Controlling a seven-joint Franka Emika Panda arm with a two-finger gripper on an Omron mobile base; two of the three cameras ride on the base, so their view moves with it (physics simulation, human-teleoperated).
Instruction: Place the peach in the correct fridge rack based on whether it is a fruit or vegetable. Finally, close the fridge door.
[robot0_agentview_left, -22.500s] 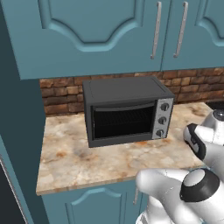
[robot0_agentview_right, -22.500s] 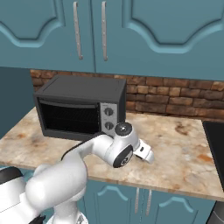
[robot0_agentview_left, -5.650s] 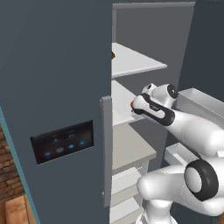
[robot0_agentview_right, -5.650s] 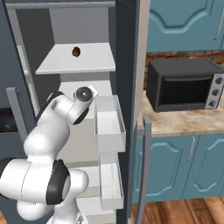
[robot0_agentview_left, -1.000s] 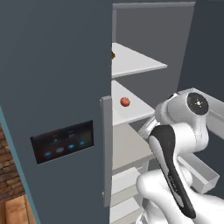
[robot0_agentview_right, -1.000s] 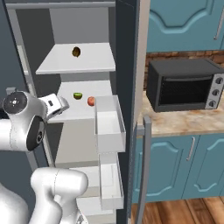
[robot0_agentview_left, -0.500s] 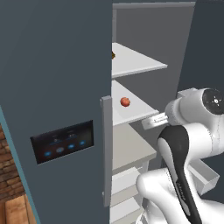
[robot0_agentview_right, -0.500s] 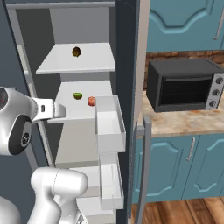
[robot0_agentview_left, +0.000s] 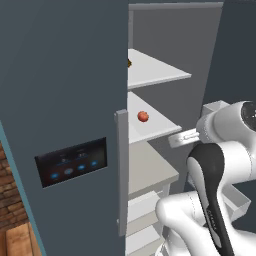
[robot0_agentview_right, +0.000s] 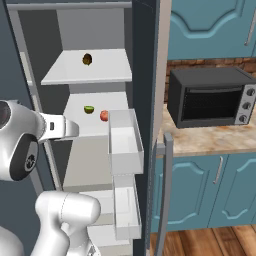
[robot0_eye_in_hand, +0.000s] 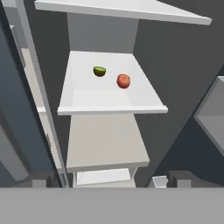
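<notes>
The fridge rack (robot0_eye_in_hand: 109, 98), second white shelf from the top, is being occupied on its left by a small dark-green round item (robot0_eye_in_hand: 99, 71), and just to the right of that, not touching it, the peach (robot0_eye_in_hand: 124, 81) is resting free on the white surface. Further right, the fridge door (robot0_agentview_right: 146, 100) is being held wide open, its pale bins (robot0_agentview_right: 125, 140) jutting toward the shelves. The gripper (robot0_eye_in_hand: 107, 180) is being kept outside the fridge, in front of the rack; its finger tips are being shown well apart, with nothing between them. The door is not yet being closed. If it is swung while the arm is being left across the opening, the bins are likely to be struck.
</notes>
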